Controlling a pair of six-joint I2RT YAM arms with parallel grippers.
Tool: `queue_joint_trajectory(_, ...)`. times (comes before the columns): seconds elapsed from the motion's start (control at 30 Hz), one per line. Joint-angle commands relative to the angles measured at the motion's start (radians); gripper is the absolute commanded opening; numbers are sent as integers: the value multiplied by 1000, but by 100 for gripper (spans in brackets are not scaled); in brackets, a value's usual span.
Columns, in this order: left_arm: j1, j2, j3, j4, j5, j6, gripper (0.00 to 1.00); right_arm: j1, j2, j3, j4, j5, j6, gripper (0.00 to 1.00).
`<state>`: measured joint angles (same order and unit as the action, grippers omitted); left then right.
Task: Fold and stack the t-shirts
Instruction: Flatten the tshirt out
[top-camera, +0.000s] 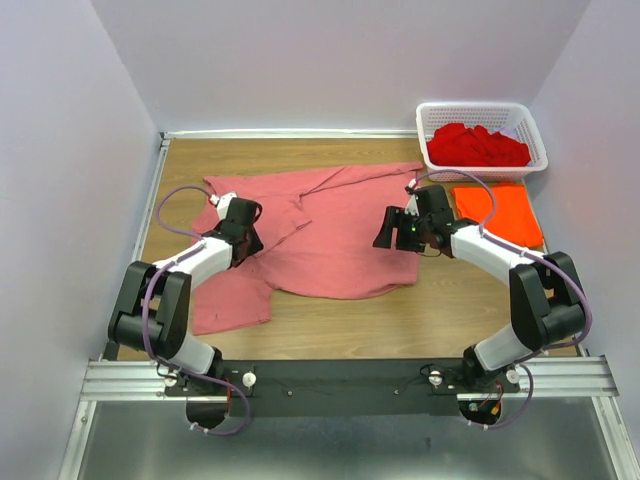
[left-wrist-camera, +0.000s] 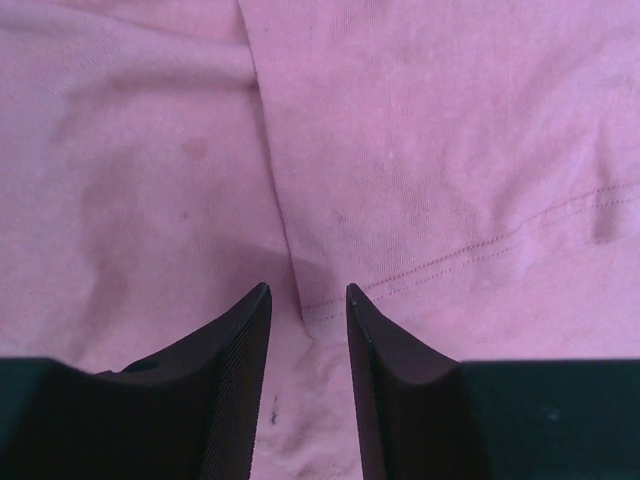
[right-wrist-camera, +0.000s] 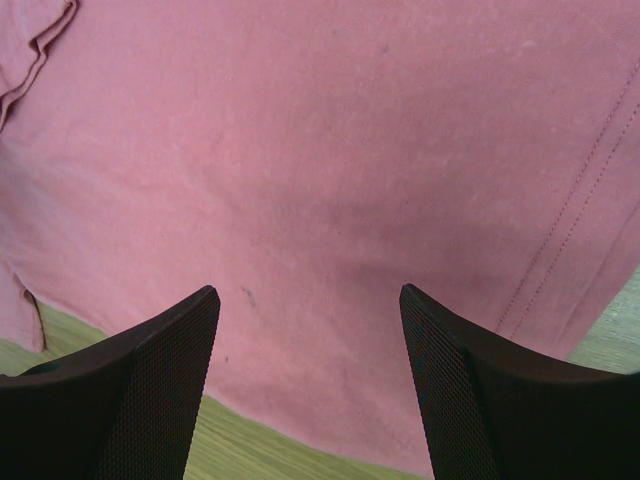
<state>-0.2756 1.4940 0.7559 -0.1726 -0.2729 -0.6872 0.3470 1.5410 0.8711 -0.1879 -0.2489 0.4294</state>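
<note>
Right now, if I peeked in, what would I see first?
A big salmon-pink t-shirt lies spread across the middle of the table, with the left pincer and right pincer both open over it. At the far right corner a white basket holds red t-shirts, and an orange t-shirt lies flat in front of it.

My left arm reaches forward from its base, elbow bent, and my left gripper (left-wrist-camera: 307, 292) tips downward with a narrow gap between its fingers. My right arm bends inward; my right gripper (right-wrist-camera: 308, 292) points left, fingers spread wide.
</note>
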Motion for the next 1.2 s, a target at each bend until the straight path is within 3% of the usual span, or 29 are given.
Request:
queue_joint_trajectory(0.0,-23,34,8,-1,-29,-12,42,6,-27,-17,-25,-10,8,80)
queue_joint_trajectory(0.4,-45,54,17,2,-45,-11,30,6,-39,-24,-28,5,6,80)
queue_joint_trajectory(0.57,-45,37,36,-7,-63,-3,16,6,-33,-20,-30,2,6,80)
queue_joint_trajectory(0.77,-45,34,56,-24,-63,6,13,6,-28,-17,-35,0,3,80)
queue_joint_trajectory(0.93,-45,23,95,-34,-107,37,0,6,-24,-15,-39,2,2,80)
queue_joint_trajectory(1.17,-33,109,252,-42,-164,121,0,7,-32,-15,-44,-4,5,80)
